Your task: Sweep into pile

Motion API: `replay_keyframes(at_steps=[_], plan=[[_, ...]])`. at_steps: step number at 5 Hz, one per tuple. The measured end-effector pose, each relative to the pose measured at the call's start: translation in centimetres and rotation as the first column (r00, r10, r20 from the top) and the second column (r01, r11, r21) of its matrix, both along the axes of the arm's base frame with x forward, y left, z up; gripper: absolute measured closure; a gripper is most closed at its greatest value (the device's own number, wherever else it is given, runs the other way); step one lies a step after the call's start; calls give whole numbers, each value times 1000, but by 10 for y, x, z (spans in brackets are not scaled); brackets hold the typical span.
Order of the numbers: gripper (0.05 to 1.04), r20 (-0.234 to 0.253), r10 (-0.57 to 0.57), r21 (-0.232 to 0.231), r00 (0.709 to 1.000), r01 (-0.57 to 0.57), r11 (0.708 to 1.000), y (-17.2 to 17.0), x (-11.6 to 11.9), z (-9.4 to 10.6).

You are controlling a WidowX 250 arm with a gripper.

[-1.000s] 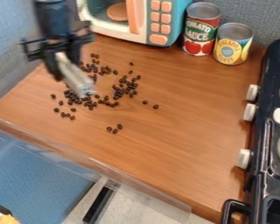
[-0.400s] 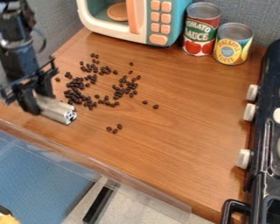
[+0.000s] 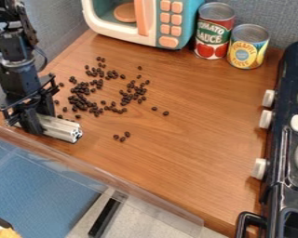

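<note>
At the left of the table the black gripper (image 3: 34,125) is shut on a silver metal bar (image 3: 61,128), which points right, low over the wood near the front left edge. Dark brown beans (image 3: 80,101) lie scattered just up and to the right of the gripper, thickest in a loose band at the left centre. A second cluster (image 3: 134,93) sits to the right of it. Two beans lie farther right, and a small group of three (image 3: 122,137) is nearer the front. The gripper and arm may cover some beans at the left.
A toy microwave (image 3: 145,21) stands at the back, with a red can (image 3: 214,30) and a yellow can (image 3: 248,46) beside it. The black toy stove (image 3: 282,153) borders the right side. A clear ledge (image 3: 102,174) runs along the table's front edge.
The gripper has moved left and toward the front edge with the bar, from over the beans to beside them. Several beans at the left that it covered half a second ago now show.
</note>
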State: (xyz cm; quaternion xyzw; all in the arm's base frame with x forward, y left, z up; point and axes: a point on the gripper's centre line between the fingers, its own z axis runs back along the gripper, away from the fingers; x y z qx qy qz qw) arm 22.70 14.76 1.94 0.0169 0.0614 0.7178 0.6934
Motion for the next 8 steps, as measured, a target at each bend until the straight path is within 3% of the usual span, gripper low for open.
replay_keyframes(at_steps=[2, 4, 8], plan=[[692, -14, -19, 24, 1000, 19, 1000, 2, 3, -12], [694, 5, -38, 47, 999, 38, 998, 4, 14, -13], [694, 59, -48, 68, 997, 44, 997, -1, 57, -13]])
